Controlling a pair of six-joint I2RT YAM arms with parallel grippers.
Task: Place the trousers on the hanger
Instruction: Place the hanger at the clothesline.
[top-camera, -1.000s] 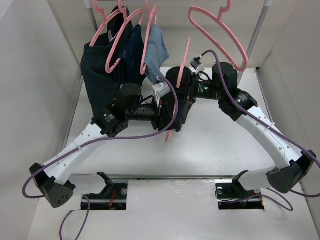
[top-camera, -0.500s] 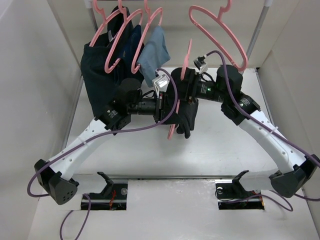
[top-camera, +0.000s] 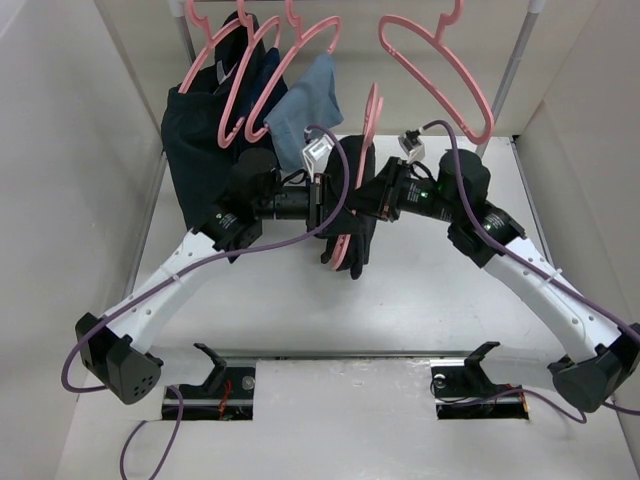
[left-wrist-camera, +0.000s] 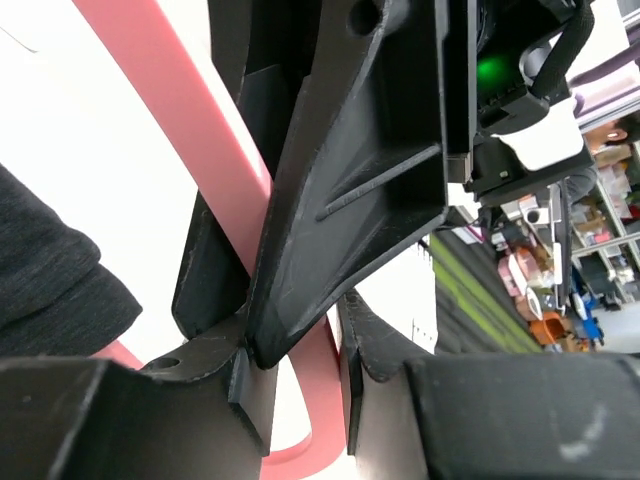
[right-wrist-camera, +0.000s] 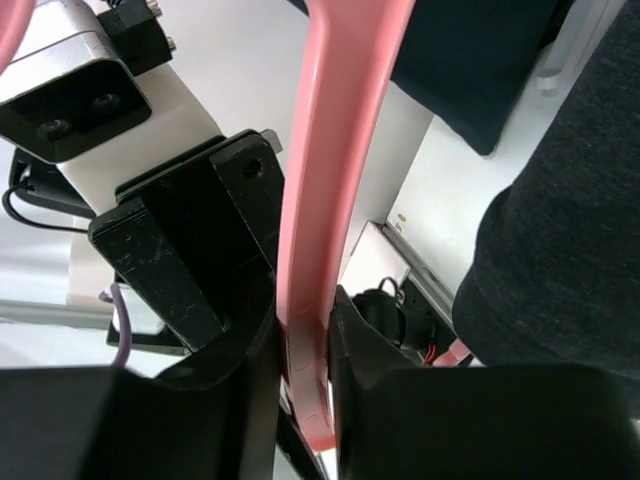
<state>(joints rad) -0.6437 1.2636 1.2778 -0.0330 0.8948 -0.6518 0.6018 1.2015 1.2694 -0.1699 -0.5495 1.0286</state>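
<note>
A pink hanger stands edge-on between my two arms above mid-table. The black trousers drape over its lower part and hang down. My right gripper is shut on the hanger bar, clamped between both fingers; trouser cloth hangs at the right. My left gripper faces it from the left. In the left wrist view the hanger passes between its jaws and is held by both fingers. Trouser cloth lies at the left, ungripped.
Several more pink hangers hang on a rail at the back. A dark navy garment and a light blue cloth hang at back left, close to the left arm. White walls enclose both sides.
My left gripper has moved toward the back with the hanger. The trousers now hang lower from it. The light blue cloth has swung to the left.
</note>
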